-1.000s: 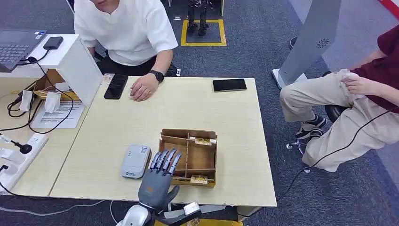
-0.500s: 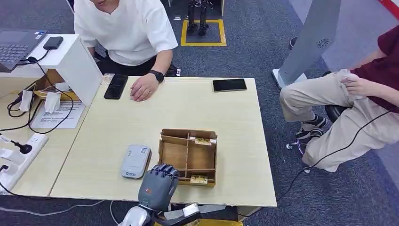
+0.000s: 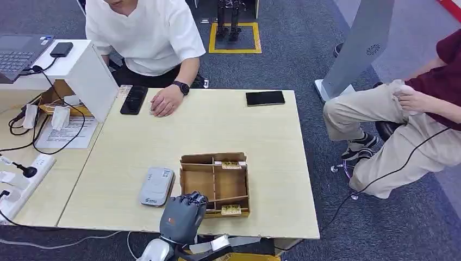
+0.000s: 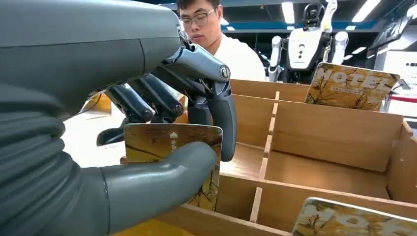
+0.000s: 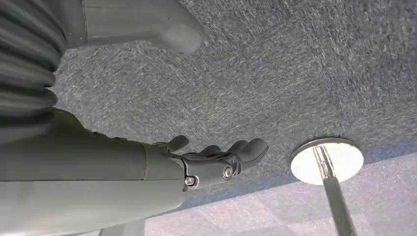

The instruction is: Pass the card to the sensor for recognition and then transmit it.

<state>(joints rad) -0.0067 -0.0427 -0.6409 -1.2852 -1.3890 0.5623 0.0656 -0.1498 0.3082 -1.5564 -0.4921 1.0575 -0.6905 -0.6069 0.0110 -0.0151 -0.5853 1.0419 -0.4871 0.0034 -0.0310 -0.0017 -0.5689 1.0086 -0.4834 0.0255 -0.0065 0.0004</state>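
A divided cardboard box (image 3: 213, 159) stands near the table's front edge. My left hand (image 3: 183, 217) is curled over its near left corner. The left wrist view shows the thumb and fingers (image 4: 162, 101) pinching a yellow-brown card (image 4: 162, 142), held upright over the box's (image 4: 339, 135) near compartment. Two more cards lean in the box, one at the far side (image 3: 230, 164) (image 4: 351, 86) and one at the near side (image 3: 230, 209) (image 4: 354, 221). The grey card sensor (image 3: 157, 186) lies flat just left of the box. My right hand (image 5: 211, 160) hangs over carpet, holding nothing, its fingers loosely extended.
A person in a white shirt sits across the table with a hand (image 3: 164, 101) resting beside a black phone (image 3: 134, 99). Another phone (image 3: 265, 98) lies at the far right. A second person (image 3: 413, 119) sits to the right. Cables and a power strip (image 3: 24, 182) lie at the left.
My left hand's fingers, stretched over the box a second ago, have curled shut on a card. The box has since turned slightly and shifted a little leftward.
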